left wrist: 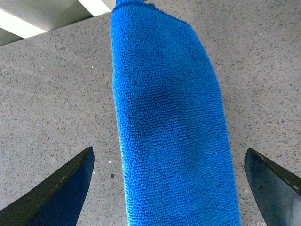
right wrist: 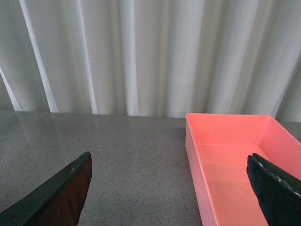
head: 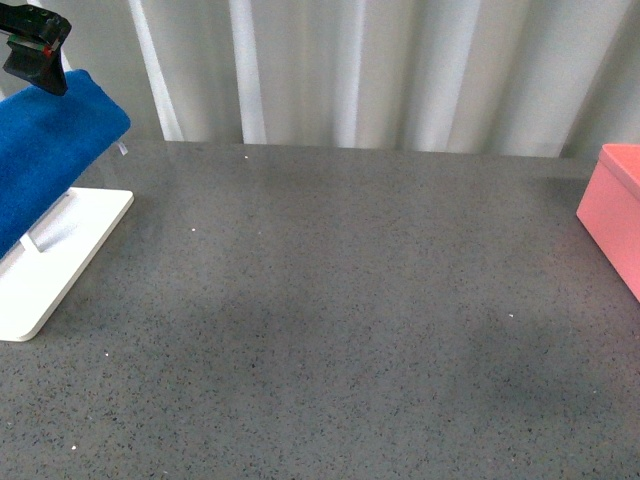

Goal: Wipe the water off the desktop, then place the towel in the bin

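Observation:
The blue towel (head: 50,150) hangs draped over a rack at the far left of the speckled grey desktop (head: 330,300). My left gripper (head: 35,50) is just above the towel's top end. In the left wrist view the towel (left wrist: 169,122) runs lengthwise between the wide-open fingers (left wrist: 56,193), and the left gripper (left wrist: 168,151) touches nothing. The pink bin (head: 615,215) sits at the right edge. My right gripper (right wrist: 169,156) is open and empty, hovering beside the bin (right wrist: 235,150), with one finger (right wrist: 277,188) over its empty inside. I cannot make out any water.
The white flat rack base (head: 60,260) lies under the towel at the left edge. A white pleated curtain (head: 380,70) closes off the back of the desktop. The right arm is out of the front view.

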